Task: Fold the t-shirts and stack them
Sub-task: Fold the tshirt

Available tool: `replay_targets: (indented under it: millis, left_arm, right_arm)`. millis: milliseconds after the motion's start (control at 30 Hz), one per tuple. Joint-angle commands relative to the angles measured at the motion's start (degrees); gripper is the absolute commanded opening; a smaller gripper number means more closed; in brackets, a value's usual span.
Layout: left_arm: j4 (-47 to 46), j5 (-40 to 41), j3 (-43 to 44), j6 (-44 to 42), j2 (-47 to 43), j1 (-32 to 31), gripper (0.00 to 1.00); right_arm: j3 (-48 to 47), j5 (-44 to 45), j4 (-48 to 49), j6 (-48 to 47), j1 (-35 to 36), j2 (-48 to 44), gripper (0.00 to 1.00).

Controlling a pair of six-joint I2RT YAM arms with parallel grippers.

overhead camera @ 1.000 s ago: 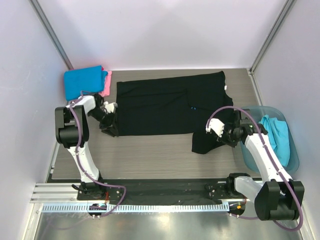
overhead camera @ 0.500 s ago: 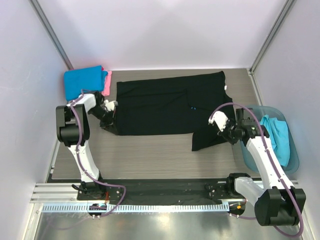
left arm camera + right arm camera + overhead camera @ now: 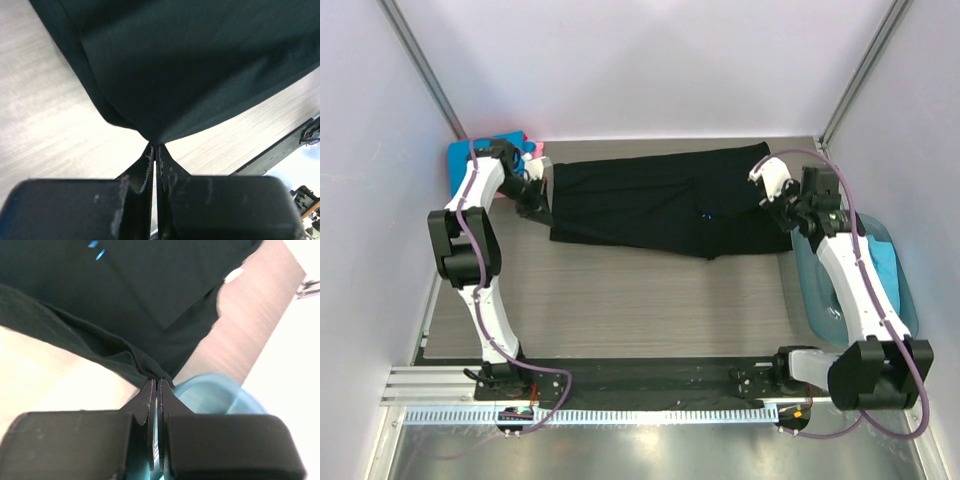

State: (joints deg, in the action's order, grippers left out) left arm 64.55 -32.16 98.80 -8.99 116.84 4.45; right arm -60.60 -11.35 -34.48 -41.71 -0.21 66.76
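Left gripper (image 3: 533, 196) (image 3: 155, 149) is clamped fully closed on the left edge of a large black t-shirt (image 3: 650, 200) (image 3: 200, 65) of soft cloth. Its two dark fingers are pressed flat together in the left wrist view, and the fabric is drawn to a narrow peak at their tips. Right gripper (image 3: 783, 207) (image 3: 156, 383) is pinched just as tightly on the same garment's right edge, with a ridge of black cloth (image 3: 125, 285) running into the seam between its fingers.

Held at both ends, the black t-shirt stretches lengthwise across the far half of the grey wood-grain table (image 3: 620, 300), between the two arms. A small blue mark (image 3: 705, 214) (image 3: 96, 247) of two short dashes shows right of its middle.

A translucent teal plastic tub (image 3: 820, 300) (image 3: 215, 390) sits at the table's right edge, just beside the right gripper. A crumpled turquoise t-shirt (image 3: 885, 265) lies inside it, partly hidden by the right arm.

In the far left corner, a bright blue t-shirt (image 3: 460, 160) lies with a pink t-shirt (image 3: 532, 148) touching its right side. The left arm covers much of both, so how neatly they are folded cannot be told.
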Motion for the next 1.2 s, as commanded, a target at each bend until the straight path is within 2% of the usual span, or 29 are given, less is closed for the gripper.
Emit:
replay_targets:
  millis: [0,233,467,733,933,1000,1033,1067,1100,1167]
  left_arm:
    - [4.3,-1.5,5.9,-1.6,3.7,-0.1,0.0]
    - [7.6,-0.6,17.6,-1.5,10.2,-0.3,0.0]
    - [7.0,2.3,27.0,-1.9,14.8,-0.4,0.0]
    - [6.2,5.9,40.1,-2.1,22.1,-1.4,0.0]
    - [3.7,8.8,44.2,-1.1,25.2,-1.8,0.0]
    - [2.3,10.2,44.8,-0.2,26.3,-2.0,0.09]
    - [2.2,11.0,45.4,-0.2,26.9,-2.2,0.12]
    - [2.1,12.2,46.1,-0.1,27.4,-2.4,0.22]
    - [1.1,14.4,46.8,0.3,27.3,-2.5,0.26]
    - [0.3,16.9,46.9,1.3,26.3,-2.4,0.31]
  right_arm:
    - [-6.4,2.0,6.7,2.5,0.2,4.1,0.01]
    - [-17.6,3.4,11.7,2.1,0.2,17.2,0.01]
    - [-33.7,3.1,14.7,2.3,0.0,31.1,0.01]
    - [-45.4,2.0,16.6,2.3,-0.5,43.3,0.01]
    - [-54.4,2.3,16.8,3.2,-0.5,52.1,0.01]
    - [-57.7,4.0,17.0,4.1,-0.4,55.0,0.02]
    - [-59.0,4.8,17.0,4.4,-0.4,58.0,0.04]
    - [-60.3,6.1,17.4,5.0,-0.3,59.9,0.1]
    - [-63.7,8.3,17.4,5.1,-0.1,61.5,0.33]
    - [-67.5,16.6,17.9,5.3,0.2,64.6,0.43]
